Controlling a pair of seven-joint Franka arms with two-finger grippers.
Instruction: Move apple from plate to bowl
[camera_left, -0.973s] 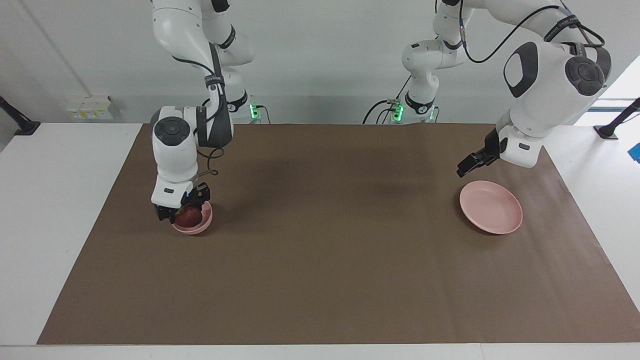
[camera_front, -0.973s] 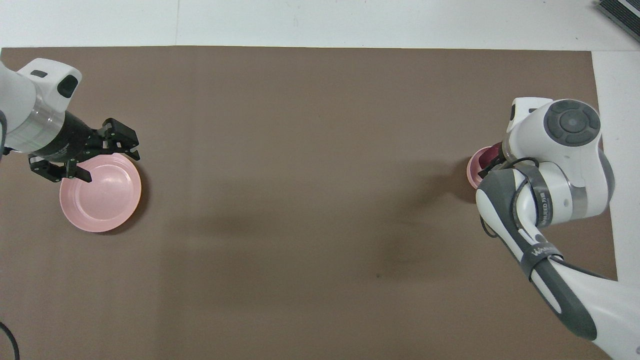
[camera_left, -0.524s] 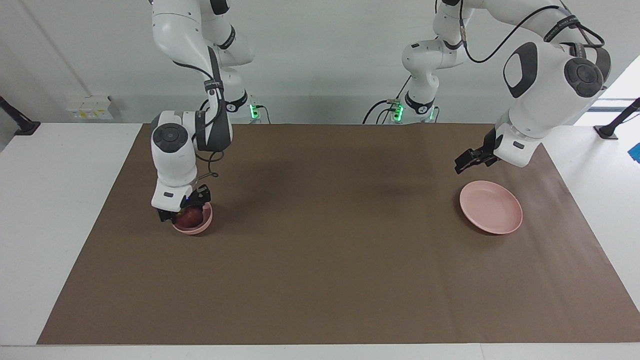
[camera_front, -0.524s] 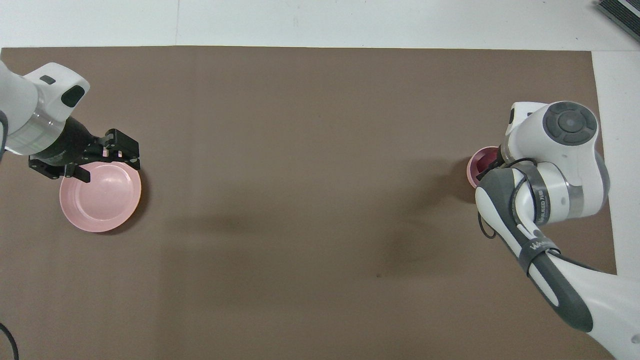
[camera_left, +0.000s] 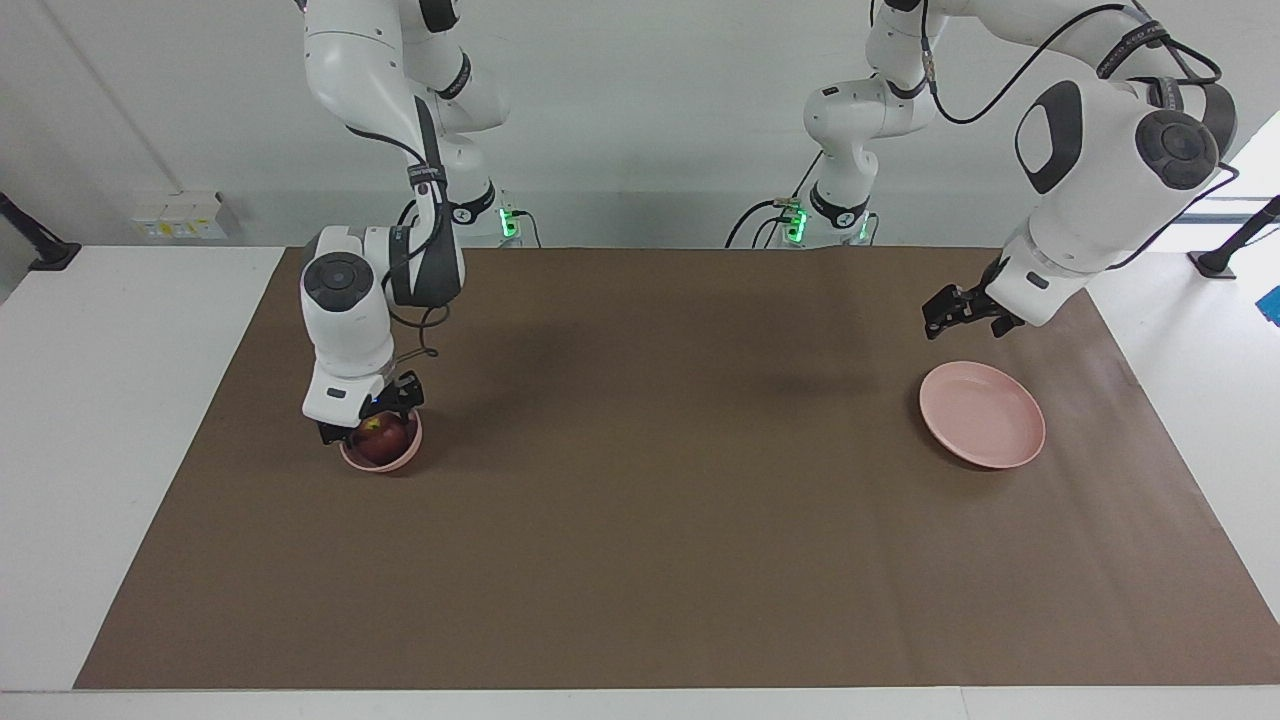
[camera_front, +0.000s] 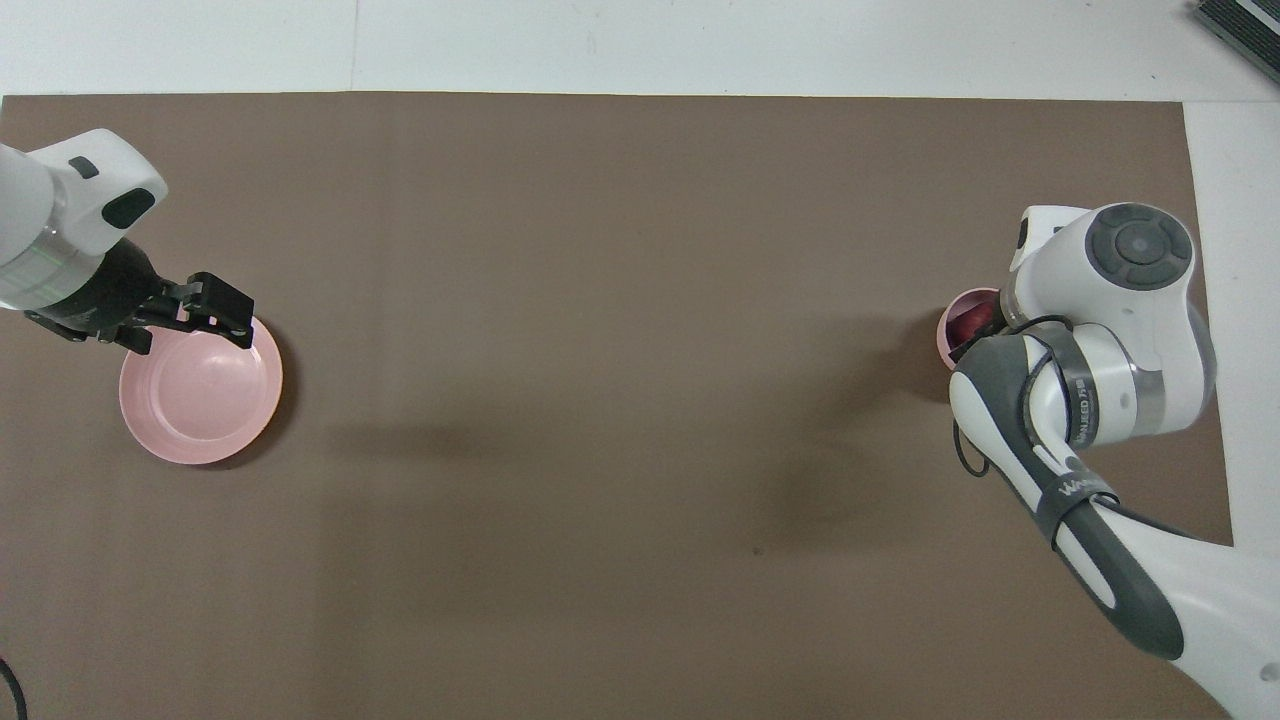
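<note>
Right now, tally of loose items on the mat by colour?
Pale pink: 2, the plate toward the left arm's end and the bowl toward the right arm's end.
Dark red: 1, the apple, sitting in the bowl.
Total: 3.

Two high, opposed tabletop views

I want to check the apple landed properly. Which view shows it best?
The facing view: the apple sits in the bowl, just under the right tool. In the overhead view the right arm hides all but a red sliver.
</note>
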